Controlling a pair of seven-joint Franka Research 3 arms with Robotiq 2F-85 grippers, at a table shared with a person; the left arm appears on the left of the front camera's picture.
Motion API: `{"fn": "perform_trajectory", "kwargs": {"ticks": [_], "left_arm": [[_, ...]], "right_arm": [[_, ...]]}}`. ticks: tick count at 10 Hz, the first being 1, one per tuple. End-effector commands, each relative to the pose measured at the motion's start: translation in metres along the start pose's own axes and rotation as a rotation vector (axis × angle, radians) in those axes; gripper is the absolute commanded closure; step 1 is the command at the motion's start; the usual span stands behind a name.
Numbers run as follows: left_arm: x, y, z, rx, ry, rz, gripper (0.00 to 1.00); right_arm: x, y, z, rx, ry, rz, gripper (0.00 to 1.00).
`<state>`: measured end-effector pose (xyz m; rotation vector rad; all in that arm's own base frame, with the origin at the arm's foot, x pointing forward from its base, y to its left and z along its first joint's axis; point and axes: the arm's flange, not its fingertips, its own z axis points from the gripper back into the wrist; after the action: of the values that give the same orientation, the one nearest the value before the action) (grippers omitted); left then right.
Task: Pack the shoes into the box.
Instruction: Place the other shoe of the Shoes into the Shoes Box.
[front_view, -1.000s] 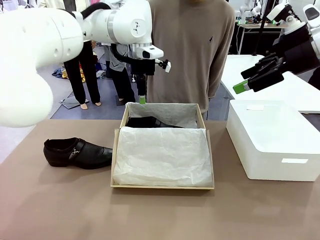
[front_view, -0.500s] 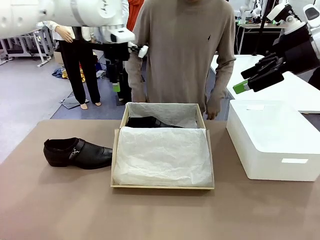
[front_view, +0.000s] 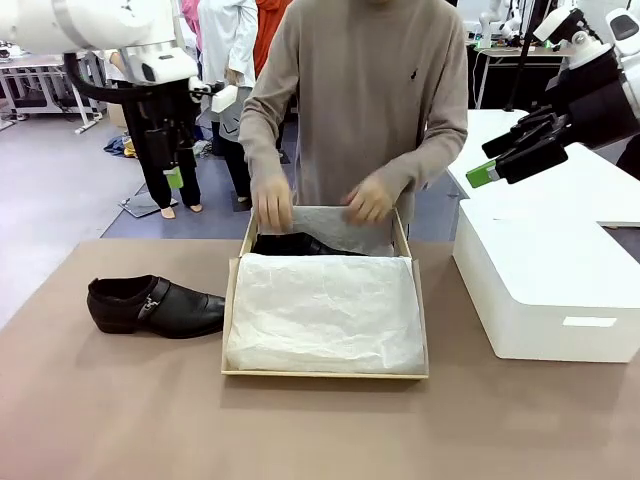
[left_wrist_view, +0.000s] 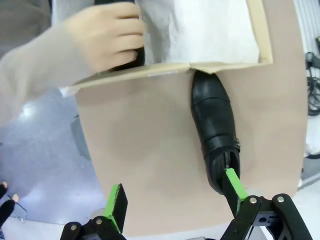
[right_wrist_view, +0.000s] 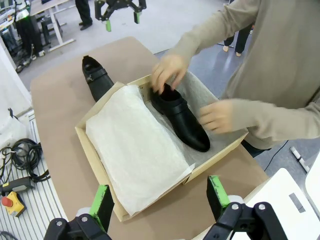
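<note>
One black shoe (front_view: 155, 305) lies on its sole on the brown table, left of the tan box (front_view: 325, 373), with its toe against the box wall (left_wrist_view: 200, 67). The other shoe (right_wrist_view: 182, 117) lies inside the box along its far side, beside a folded sheet of white tissue (right_wrist_view: 135, 150). The person's hands (front_view: 272, 205) rest at that far end, one of them on this shoe's heel (right_wrist_view: 167, 70). My left gripper (front_view: 172, 170) hangs open high above the table's far left corner, and the loose shoe (left_wrist_view: 215, 120) lies below it. My right gripper (front_view: 488, 162) is open, raised at the right.
A large white box (front_view: 545, 285) stands on the table to the right of the shoebox. The person (front_view: 375, 90) stands at the far edge, leaning over the shoebox. Bare brown table stretches along the front and to the left of the loose shoe.
My left arm has swung away from above the box's far edge to the upper left. The person's hands have come down into the box's far end. My right arm has not moved.
</note>
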<state>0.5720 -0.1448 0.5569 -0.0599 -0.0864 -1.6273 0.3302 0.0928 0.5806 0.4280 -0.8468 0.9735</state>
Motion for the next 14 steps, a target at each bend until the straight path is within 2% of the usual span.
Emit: {"fn": "perform_trajectory", "kwargs": {"ticks": [1, 3, 5, 6, 14], "left_arm": [[-0.012, -0.025, -0.013, 0.029, -0.008, 0.013, 0.00], [-0.021, -0.030, -0.024, 0.038, 0.001, 0.049, 0.00], [-0.011, -0.016, -0.028, 0.021, 0.012, 0.091, 0.00], [-0.020, -0.021, -0.022, 0.017, 0.013, 0.039, 0.00], [-0.020, -0.021, -0.022, 0.017, 0.013, 0.039, 0.00]], "right_arm": [[0.001, -0.002, 0.000, 0.011, -0.018, 0.012, 0.00], [0.001, -0.002, 0.000, 0.011, -0.018, 0.012, 0.00], [0.001, -0.002, 0.000, 0.011, -0.018, 0.012, 0.00], [0.001, -0.002, 0.000, 0.011, -0.018, 0.012, 0.00], [0.001, -0.002, 0.000, 0.011, -0.018, 0.012, 0.00]]}}
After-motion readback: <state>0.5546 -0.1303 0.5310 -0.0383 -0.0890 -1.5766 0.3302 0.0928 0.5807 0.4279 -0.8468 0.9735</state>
